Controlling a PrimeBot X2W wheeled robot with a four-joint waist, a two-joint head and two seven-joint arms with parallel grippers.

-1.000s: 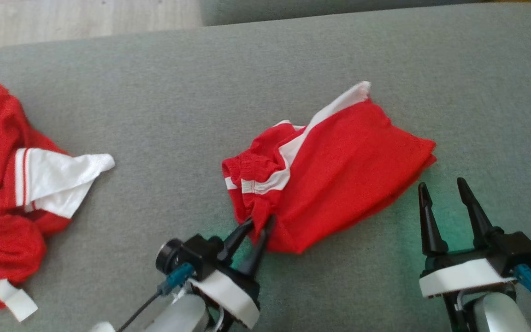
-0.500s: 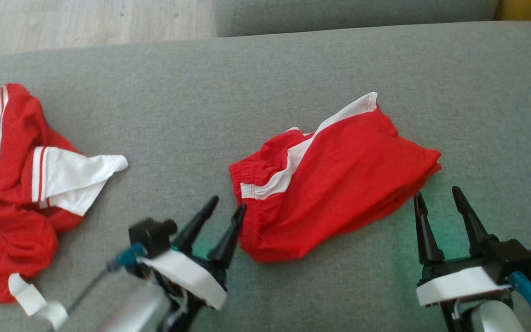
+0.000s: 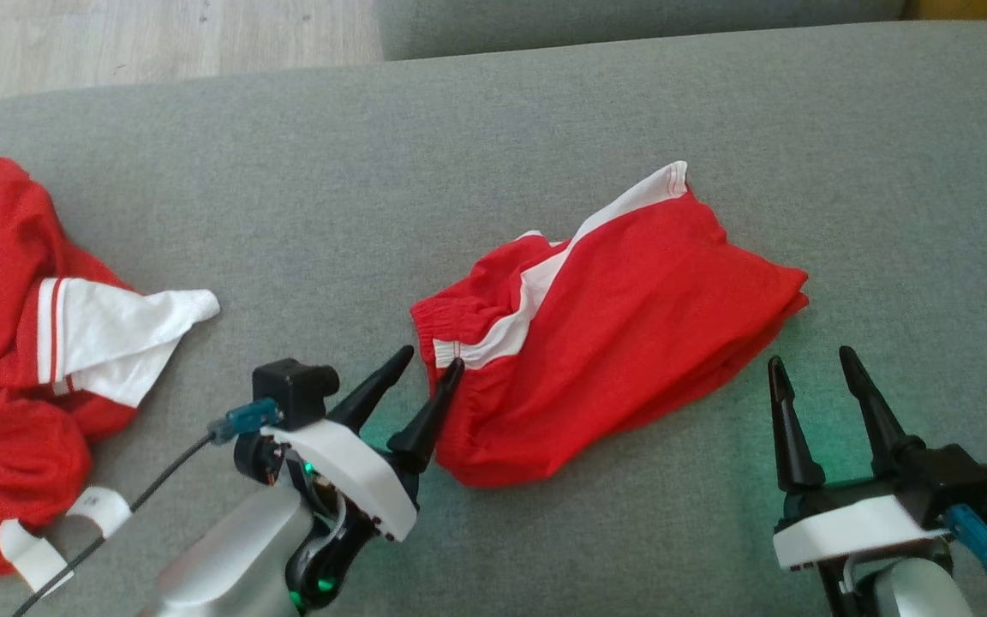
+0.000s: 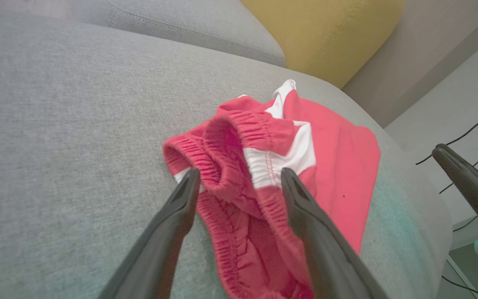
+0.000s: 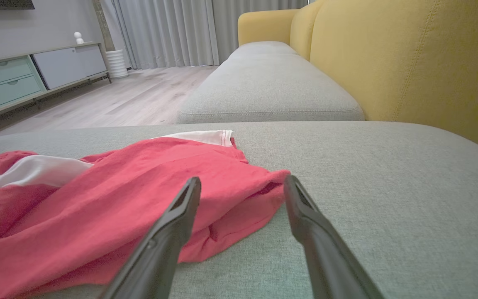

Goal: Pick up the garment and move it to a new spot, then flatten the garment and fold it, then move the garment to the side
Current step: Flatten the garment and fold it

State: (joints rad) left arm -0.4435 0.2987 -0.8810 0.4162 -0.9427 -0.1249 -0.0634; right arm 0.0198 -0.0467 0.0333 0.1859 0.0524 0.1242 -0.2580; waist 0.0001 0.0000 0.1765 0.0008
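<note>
The garment (image 3: 622, 343), red shorts with a white side stripe, lies crumpled in the middle of the grey sofa cushion (image 3: 373, 171). My left gripper (image 3: 433, 357) is open at the garment's left end, one fingertip at the elastic waistband. In the left wrist view the gathered waistband of the garment (image 4: 255, 137) sits just beyond and between the spread fingers of the left gripper (image 4: 240, 172). My right gripper (image 3: 810, 356) is open and holds nothing, just short of the garment's right hem. In the right wrist view the right gripper (image 5: 243, 179) points at that folded hem of the garment (image 5: 118, 187).
A second red and white piece of clothing (image 3: 31, 343) lies bunched at the cushion's left end. Wooden floor (image 3: 159, 34) lies beyond the cushion's far edge. A yellow backrest (image 5: 409, 62) rises to the right, with another grey cushion (image 5: 268, 87) farther along.
My left gripper was partly open at the garment's waistband edge. It has opened wider and moved to the left. The right gripper has stayed open and still.
</note>
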